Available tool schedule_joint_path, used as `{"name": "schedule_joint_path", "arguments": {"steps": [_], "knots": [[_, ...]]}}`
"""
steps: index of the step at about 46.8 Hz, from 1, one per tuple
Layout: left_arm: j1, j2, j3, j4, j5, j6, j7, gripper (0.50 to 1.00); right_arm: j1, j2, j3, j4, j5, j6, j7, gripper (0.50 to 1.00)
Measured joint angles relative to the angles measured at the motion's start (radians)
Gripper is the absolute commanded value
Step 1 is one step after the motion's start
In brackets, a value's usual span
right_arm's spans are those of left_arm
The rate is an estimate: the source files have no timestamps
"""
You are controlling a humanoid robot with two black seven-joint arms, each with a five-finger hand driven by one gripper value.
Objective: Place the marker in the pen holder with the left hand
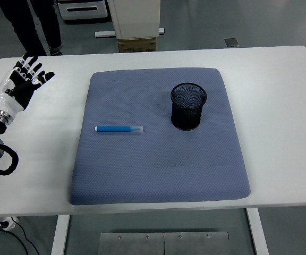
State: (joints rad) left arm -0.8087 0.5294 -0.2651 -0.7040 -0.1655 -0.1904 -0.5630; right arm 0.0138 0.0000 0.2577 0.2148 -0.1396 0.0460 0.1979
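Note:
A blue marker (119,129) with a clear cap lies flat on the blue-grey mat (158,159), pointing left to right, left of centre. A black mesh pen holder (188,106) stands upright on the mat, to the marker's right. My left hand (26,79) hovers over the white table near its far left corner, well to the left of the mat. Its fingers are spread and hold nothing. The right arm does not show.
The white table (280,106) carries the mat in its middle. A person's legs (33,24) stand beyond the table's far left edge. A white cabinet and a cardboard box (137,42) sit on the floor behind the table.

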Motion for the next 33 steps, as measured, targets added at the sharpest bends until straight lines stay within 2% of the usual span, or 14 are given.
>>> {"name": "schedule_joint_path", "arguments": {"steps": [15,23,33], "knots": [[-0.021,0.016,0.006,-0.003,0.061,0.006,0.000,1.000,0.000,0.000,0.000,0.000,0.000,0.000,0.000,1.000],[-0.063,0.013,0.021,-0.004,0.160,0.008,0.004,1.000,0.000,0.000,0.000,0.000,0.000,0.000,0.000,1.000],[-0.139,0.014,0.144,-0.013,0.256,0.005,0.007,1.000,0.000,0.000,0.000,0.000,0.000,0.000,0.000,1.000]]}}
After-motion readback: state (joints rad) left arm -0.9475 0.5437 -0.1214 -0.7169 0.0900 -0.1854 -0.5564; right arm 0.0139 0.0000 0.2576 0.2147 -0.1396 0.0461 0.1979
